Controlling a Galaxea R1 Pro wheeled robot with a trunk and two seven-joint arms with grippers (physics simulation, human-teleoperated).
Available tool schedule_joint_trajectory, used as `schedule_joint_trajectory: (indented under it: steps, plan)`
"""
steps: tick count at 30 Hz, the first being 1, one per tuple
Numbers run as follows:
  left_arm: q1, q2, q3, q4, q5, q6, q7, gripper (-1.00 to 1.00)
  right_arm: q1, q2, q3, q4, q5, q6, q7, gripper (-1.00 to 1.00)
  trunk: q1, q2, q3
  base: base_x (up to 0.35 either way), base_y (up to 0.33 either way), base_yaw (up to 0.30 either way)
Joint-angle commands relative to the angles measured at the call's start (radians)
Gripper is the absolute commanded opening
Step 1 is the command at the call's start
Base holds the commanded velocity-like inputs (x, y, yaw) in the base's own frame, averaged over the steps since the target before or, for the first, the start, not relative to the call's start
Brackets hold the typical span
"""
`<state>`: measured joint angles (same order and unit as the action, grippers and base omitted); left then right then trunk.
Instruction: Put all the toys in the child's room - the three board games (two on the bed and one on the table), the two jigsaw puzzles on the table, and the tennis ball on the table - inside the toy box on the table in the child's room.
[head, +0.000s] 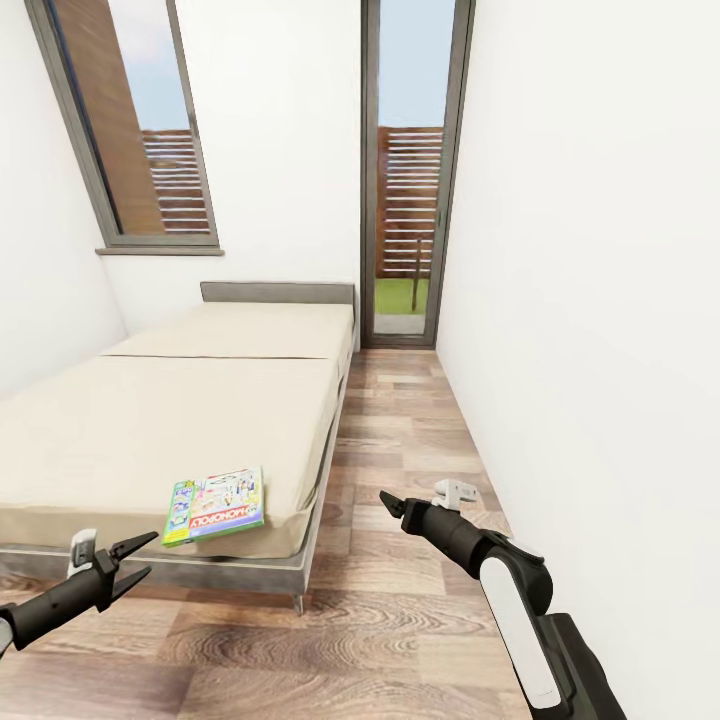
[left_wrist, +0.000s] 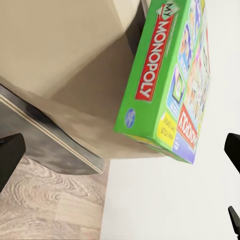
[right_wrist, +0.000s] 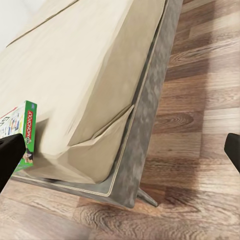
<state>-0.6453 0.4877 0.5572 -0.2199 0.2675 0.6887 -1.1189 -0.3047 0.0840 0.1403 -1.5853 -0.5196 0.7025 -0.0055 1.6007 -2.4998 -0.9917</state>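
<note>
A green-and-white Monopoly board game (head: 215, 505) lies flat on the near corner of the bed (head: 180, 420), slightly overhanging its edge. My left gripper (head: 138, 558) hovers open just in front of and below that corner, a short gap from the box. In the left wrist view the box (left_wrist: 170, 75) lies ahead between the open fingers (left_wrist: 10, 155). My right gripper (head: 392, 505) is open over the floor beside the bed, right of the box, with nothing in it. Its view catches the box's edge (right_wrist: 22, 130) and the mattress (right_wrist: 90, 75). The table, toy box, jigsaw puzzles and tennis ball are out of view.
A strip of wood-plank floor (head: 400, 430) runs between the bed and the white wall (head: 600, 300) on the right, ending at a tall glass door (head: 408, 200). A window (head: 140, 130) is above the headboard. The dark bed frame has a thin leg (right_wrist: 147, 197).
</note>
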Motion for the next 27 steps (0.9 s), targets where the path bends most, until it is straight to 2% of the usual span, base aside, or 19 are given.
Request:
schedule_joint_trajectory:
  steps: [1,9,27]
  plan:
    - [0.000,0.000,-0.002,0.001,0.005,0.007,-0.001,1.00,-0.001,0.000,-0.001,-0.001,-0.002,0.005,-0.001,1.00,0.000,0.000,-0.001,0.000,0.000,0.000]
    - [0.000,-0.003,-0.005,0.000,0.003,0.006,-0.010,1.00,-0.001,0.000,-0.001,-0.001,-0.002,0.005,-0.001,1.00,0.000,0.000,-0.001,0.000,0.000,0.000]
    - [0.000,-0.006,-0.006,-0.001,-0.003,-0.035,-0.087,1.00,-0.001,0.000,-0.001,-0.001,-0.002,0.005,-0.001,1.00,0.000,0.000,-0.001,0.000,0.000,0.000]
